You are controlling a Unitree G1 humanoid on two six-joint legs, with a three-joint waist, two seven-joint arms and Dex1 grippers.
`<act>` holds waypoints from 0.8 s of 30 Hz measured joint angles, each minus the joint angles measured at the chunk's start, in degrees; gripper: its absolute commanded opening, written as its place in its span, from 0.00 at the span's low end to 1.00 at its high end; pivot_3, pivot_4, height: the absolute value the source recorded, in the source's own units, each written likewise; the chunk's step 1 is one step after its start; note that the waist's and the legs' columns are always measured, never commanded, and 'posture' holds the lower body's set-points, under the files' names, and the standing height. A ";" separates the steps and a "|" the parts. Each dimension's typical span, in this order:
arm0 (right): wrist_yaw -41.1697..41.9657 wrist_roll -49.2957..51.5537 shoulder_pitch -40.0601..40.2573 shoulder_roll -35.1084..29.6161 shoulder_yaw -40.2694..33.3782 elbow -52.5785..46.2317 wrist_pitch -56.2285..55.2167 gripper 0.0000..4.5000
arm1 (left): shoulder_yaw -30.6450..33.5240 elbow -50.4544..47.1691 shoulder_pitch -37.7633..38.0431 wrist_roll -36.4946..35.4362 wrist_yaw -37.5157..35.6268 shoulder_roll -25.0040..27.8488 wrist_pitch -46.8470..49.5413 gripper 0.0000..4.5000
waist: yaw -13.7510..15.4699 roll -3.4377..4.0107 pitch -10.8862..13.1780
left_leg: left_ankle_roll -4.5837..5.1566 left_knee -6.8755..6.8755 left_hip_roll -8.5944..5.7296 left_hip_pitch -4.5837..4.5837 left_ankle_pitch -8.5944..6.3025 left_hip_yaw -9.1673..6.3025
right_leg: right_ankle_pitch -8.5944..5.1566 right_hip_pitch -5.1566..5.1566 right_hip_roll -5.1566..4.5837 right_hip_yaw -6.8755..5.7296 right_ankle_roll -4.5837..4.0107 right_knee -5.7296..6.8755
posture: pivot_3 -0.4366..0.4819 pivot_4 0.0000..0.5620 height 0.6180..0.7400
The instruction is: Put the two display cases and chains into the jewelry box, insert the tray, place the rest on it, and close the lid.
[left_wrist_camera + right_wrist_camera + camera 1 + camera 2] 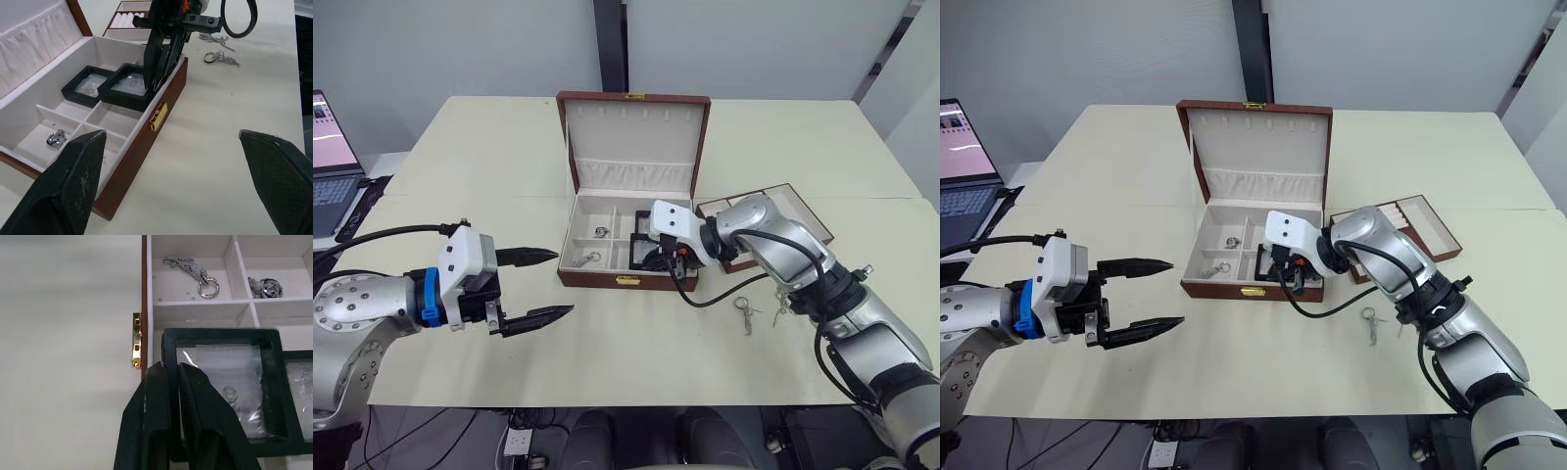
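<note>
The maroon jewelry box [607, 279] stands in the middle of the table with its lid [631, 137] upright. Two black display cases lie in its right compartments: one display case [88, 84] lies flat, and the other display case [128, 87] leans on the front wall. My right gripper [172, 367] is shut on that tilted case's edge. A chain with a ring [193, 270] and a small silver piece [264, 286] rest in the left compartments. More chains [781, 299] and a ring [744, 311] lie on the table by my right arm. My left gripper [564, 282] hovers open, left of the box.
The shallow maroon tray [1410, 220] sits on the table to the right of the box, partly behind my right arm. A laptop [328, 162] stands off the table's left edge. A black cable loops from my right wrist over the table in front of the box.
</note>
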 measured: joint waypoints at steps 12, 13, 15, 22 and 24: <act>1.94 4.09 2.67 -8.32 -15.14 -5.28 -8.43 0.62 | 5.23 7.70 2.11 2.84 2.77 0.00 -0.20 1.00 | 0.25 0.00 0.01 | 0.01 -0.03 -0.02 -0.01 -0.01 -0.03 | 0.00 0.03 -0.06 -0.05 0.00 -0.08 | 0.48 0.27 1.00; 2.06 4.51 4.54 -9.69 -16.95 -6.30 -9.83 0.62 | 6.21 9.06 2.46 3.41 3.12 0.00 -0.40 1.00 | 0.20 -0.01 0.01 | 0.01 -0.02 -0.03 -0.01 -0.01 -0.01 | 0.00 0.03 -0.08 -0.03 0.00 -0.07 | 0.48 0.27 1.00; 2.69 5.51 10.92 -13.84 -21.71 -9.29 -13.44 0.62 | 8.97 12.39 3.84 4.82 4.10 -0.02 -1.85 1.00 | 0.25 -0.01 0.01 | 0.01 -0.04 -0.03 -0.01 -0.01 0.00 | 0.00 0.04 -0.10 -0.04 0.00 -0.09 | 0.48 0.27 1.00; 2.21 6.13 33.50 -26.14 -41.27 -9.90 -25.19 0.62 | 15.01 22.39 8.72 8.81 5.54 -1.33 -7.74 1.00 | 0.21 -0.01 0.02 | 0.01 -0.07 -0.03 0.05 -0.01 0.10 | 0.00 0.08 -0.11 0.04 0.00 -0.08 | 0.48 0.27 1.00; 1.15 6.18 38.57 -26.76 -46.58 -8.14 -26.52 0.62 | 15.47 24.23 10.03 9.68 6.15 -2.28 -9.01 1.00 | 0.19 -0.02 0.01 | 0.01 -0.06 -0.02 0.08 -0.01 0.10 | 0.00 0.11 -0.11 0.05 0.00 -0.06 | 0.48 0.27 1.00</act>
